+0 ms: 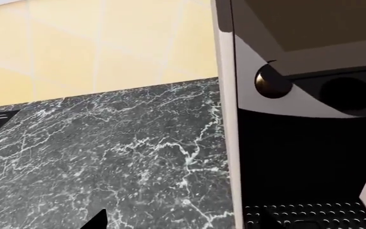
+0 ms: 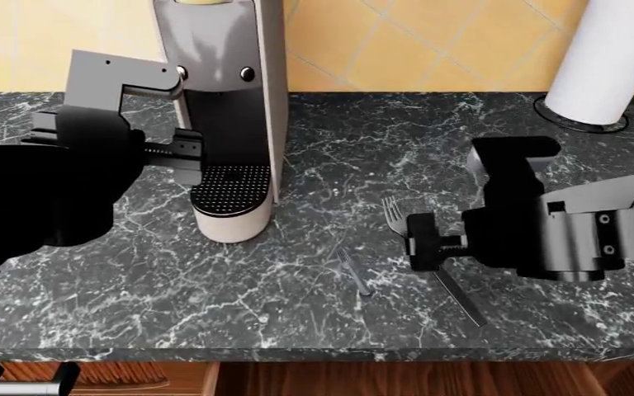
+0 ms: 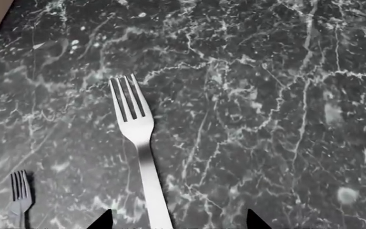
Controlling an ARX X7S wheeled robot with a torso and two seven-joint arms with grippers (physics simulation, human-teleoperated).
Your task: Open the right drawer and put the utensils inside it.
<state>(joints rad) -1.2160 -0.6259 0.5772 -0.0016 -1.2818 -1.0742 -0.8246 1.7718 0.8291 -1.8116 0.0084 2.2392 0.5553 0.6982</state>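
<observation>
Right end effector (image 2: 425,244) is hovering over the long fork (image 2: 432,257), which is lying flat on the dark marble tabletop (image 2: 494,124). In the right wrist view the long fork (image 3: 139,152) is running lengthwise between the two fingertips (image 3: 101,220), handle passing under the end effector, tines pointing away from it. The fork is sitting nearer one fingertip than the other, so it is off-centre in the gap. Jaws are standing spread, nothing gripped; I cannot tell whether the tips are touching the tabletop.

Short fork (image 2: 355,273) is lying just beside the end effector on its left, apart from the long fork and roughly parallel to it. It is also showing at the edge of the right wrist view (image 3: 19,193).

Left end effector (image 2: 191,153) is sitting at the coffee machine (image 2: 229,91), well away from both forks. Left wrist view is giving only the machine body (image 1: 297,95) and tabletop (image 1: 106,152); two dark tips show, standing apart, so it is released.

Drawer fronts at the bottom edge of the head view are barely showing; a bar handle (image 2: 14,388) is visible at the left one only.
</observation>
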